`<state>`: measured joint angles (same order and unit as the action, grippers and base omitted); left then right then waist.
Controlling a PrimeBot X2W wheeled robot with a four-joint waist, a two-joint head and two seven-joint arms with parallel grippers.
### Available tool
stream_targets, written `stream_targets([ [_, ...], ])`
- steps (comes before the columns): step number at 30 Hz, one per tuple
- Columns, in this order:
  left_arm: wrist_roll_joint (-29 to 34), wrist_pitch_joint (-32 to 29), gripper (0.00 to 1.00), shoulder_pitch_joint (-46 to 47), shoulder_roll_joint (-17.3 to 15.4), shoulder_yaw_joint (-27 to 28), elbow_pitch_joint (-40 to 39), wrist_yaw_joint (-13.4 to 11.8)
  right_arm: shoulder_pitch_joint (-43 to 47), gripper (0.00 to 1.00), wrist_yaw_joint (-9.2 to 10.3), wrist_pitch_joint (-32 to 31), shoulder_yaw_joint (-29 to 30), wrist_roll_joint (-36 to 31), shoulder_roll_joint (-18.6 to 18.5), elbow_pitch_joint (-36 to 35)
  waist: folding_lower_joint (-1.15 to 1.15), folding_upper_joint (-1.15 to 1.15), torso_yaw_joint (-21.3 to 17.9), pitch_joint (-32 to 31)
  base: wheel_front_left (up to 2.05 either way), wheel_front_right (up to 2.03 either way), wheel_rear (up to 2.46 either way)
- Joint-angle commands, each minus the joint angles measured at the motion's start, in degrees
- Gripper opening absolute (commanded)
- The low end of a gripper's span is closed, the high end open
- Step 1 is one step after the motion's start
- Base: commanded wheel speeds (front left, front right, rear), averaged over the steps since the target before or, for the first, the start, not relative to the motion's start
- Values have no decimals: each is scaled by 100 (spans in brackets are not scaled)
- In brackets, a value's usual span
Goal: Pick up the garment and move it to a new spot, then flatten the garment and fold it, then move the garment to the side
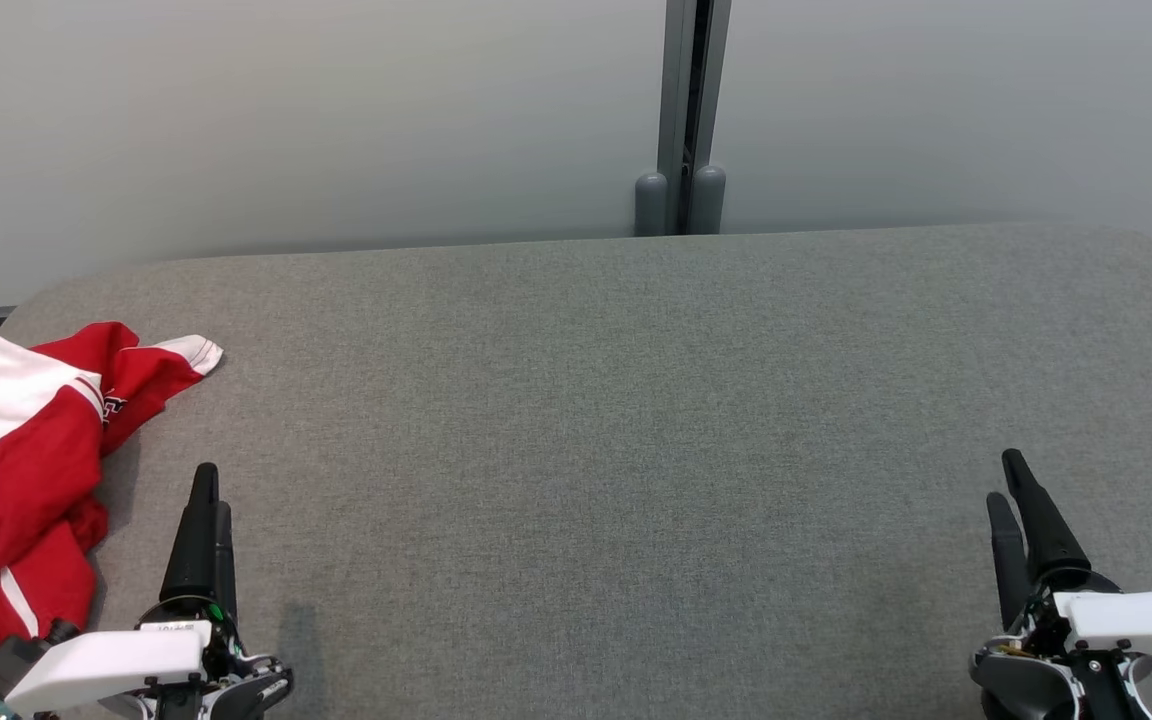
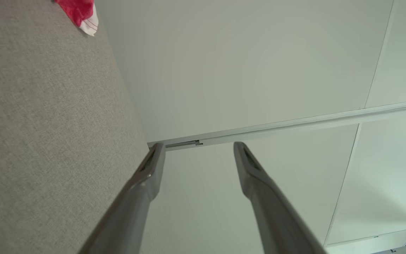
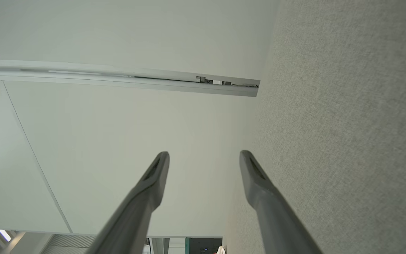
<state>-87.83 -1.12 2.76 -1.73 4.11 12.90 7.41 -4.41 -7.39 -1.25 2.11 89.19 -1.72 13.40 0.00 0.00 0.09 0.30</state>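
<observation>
Left arm: the left gripper (image 1: pixel 213 489) sits low at the near left of the grey table (image 1: pixel 586 400), fingers pointing toward the wall, spread apart and empty.
Right arm: the right gripper (image 1: pixel 1003 477) mirrors it at the near right, jaws apart and empty.
Garment: the red-and-white garment (image 1: pixel 16 470) lies crumpled at the table's left end, near the left gripper.
Cut off: the garment runs past the head view's left edge.

Grey fabric table (image 1: pixel 636 450), pale wall panels (image 1: pixel 286 120), grey post (image 1: pixel 678 120)
</observation>
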Motion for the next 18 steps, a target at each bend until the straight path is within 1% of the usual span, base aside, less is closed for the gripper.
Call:
stream_targets([
  [1,163,61,100,161,-64,-27,-147,3,-190,100,-4,74,-37,-120,-54,-166,0,0,0,0,0,0,0],
  [9,890,246,100,153,-73,-66,-271,4,-237,100,-5,262,-143,-720,-64,-381,0,0,0,9,0,0,0],
  [10,1132,293,100,143,-75,-79,-274,4,-244,100,-5,306,-163,-891,-67,-421,0,0,1,11,0,0,0],
  [13,1543,355,100,141,-78,-72,-291,5,-256,100,-6,370,-190,-1197,-70,-467,0,0,4,18,0,0,0],
  [17,2271,435,100,143,-81,-61,-362,5,-274,100,-6,453,-255,-1648,-74,-508,0,0,8,24,0,0,0],
  [18,2271,435,100,143,-81,-61,-362,5,-274,100,-6,453,-255,-1648,-74,-508,0,0,8,24,0,0,0],
])
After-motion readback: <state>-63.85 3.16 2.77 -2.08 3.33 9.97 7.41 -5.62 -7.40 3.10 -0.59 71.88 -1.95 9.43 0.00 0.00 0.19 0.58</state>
